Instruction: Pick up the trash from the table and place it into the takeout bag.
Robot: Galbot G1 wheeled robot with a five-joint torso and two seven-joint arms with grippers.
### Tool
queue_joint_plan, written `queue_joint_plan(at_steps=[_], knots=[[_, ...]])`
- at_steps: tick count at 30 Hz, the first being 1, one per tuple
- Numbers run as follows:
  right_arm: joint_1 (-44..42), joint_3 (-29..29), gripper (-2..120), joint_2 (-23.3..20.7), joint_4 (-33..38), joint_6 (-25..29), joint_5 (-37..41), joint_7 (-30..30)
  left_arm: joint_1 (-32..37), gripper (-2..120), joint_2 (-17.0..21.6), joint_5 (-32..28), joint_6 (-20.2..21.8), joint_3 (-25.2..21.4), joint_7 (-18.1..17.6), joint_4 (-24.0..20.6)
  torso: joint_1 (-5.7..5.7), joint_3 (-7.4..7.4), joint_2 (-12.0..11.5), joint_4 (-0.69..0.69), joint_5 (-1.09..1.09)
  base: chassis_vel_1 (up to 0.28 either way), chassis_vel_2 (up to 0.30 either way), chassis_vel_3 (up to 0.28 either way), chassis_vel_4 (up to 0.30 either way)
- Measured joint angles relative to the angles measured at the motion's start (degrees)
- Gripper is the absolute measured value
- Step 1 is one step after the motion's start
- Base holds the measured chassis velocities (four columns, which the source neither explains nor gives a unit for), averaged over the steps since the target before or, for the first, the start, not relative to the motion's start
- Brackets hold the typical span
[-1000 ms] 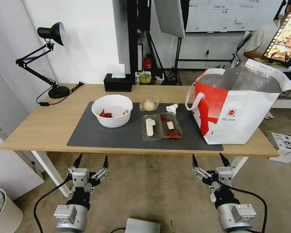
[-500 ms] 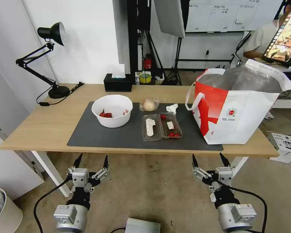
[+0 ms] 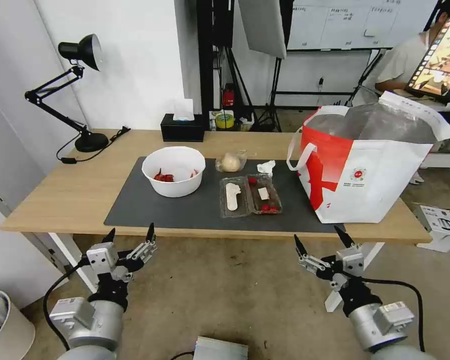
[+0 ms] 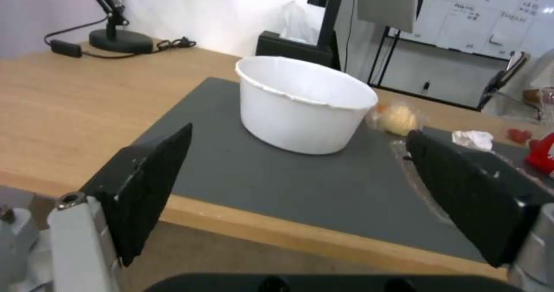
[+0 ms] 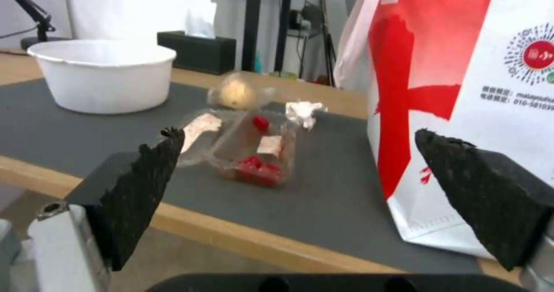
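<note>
Nothing is bagged yet: bowl (image 3: 173,171), clamshell (image 3: 250,196), bun bag (image 3: 230,161) and tissue (image 3: 266,167) sit on the counter (image 3: 60,190), takeout bag (image 3: 370,165) at 3 o'clock, left pincer (image 3: 130,236) and right pincer (image 3: 321,240) wide, empty, below the edge.

- 1 white bowl (image 3: 174,170)
- 1 clamshell box (image 3: 250,196)
- 1 bagged bun (image 3: 230,161)
- 1 crumpled tissue (image 3: 266,167)
- 1 takeout bag (image 3: 372,162)
- 1 tissue box (image 3: 182,127)
- 1 desk lamp (image 3: 70,87)
- 2 grippers: left gripper (image 3: 130,237), right gripper (image 3: 320,241)
</note>
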Motion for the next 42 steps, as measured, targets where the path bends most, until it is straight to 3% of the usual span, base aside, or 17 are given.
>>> queue_joint_plan(at_steps=[20, 26, 32, 37, 39, 42], knots=[[0.0, 0.17, 100, 1.14, 0.02, 0.28, -0.35, -0.05, 0.05, 100, 0.08, -1.39, -0.14, 1.52, 0.65, 0.31, 0.0, 0.0, 0.0, -0.01, -0.01, 0.0, 0.0, 0.0, 0.0], [0.06, 0.17, 100, 1.24, 0.02, 0.33, -0.29, -0.05, -1.31, 100, 0.6, -6.71, 1.35, 2.11, 0.53, 0.47, 0.0, 0.0, 0.0, -0.01, -0.01, 0.0, 0.0, 0.0, 0.0], [-0.12, 0.23, 100, 1.52, 0.3, 0.82, -0.38, -0.05, -2.59, 100, 1.23, -15.42, 3.65, 2.75, -1.94, 0.02, 0.0, 0.0, 0.0, -0.01, -0.01, 0.0, 0.0, 0.0, 0.0], [-0.15, 0.22, 100, 1.72, 0.25, 0.97, -0.46, -0.05, -2.9, 100, 1.04, -18.09, 4.03, 2.99, -2.76, -0.11, 0.0, 0.0, 0.0, -0.01, -0.01, 0.0, 0.0, 0.0, 0.0], [-0.34, -0.03, 100, 2.26, 0.24, 1.06, -0.8, -0.1, -3.59, 100, 0.83, -24.04, 4.98, 3.72, -4.66, -0.53, 0.0, 0.0, 0.0, 0.0, -0.01, 0.0, 0.0, 0.0, 0.0], [-0.34, 0.06, 100, 2.3, 0.26, 1.09, -0.81, -0.09, -4.7, 100, 0.91, -25.79, 5.08, 4.8, -5.03, -0.34, 0.0, 0.0, 0.0, -0.01, -0.01, 0.0, 0.0, 0.0, 0.0]])
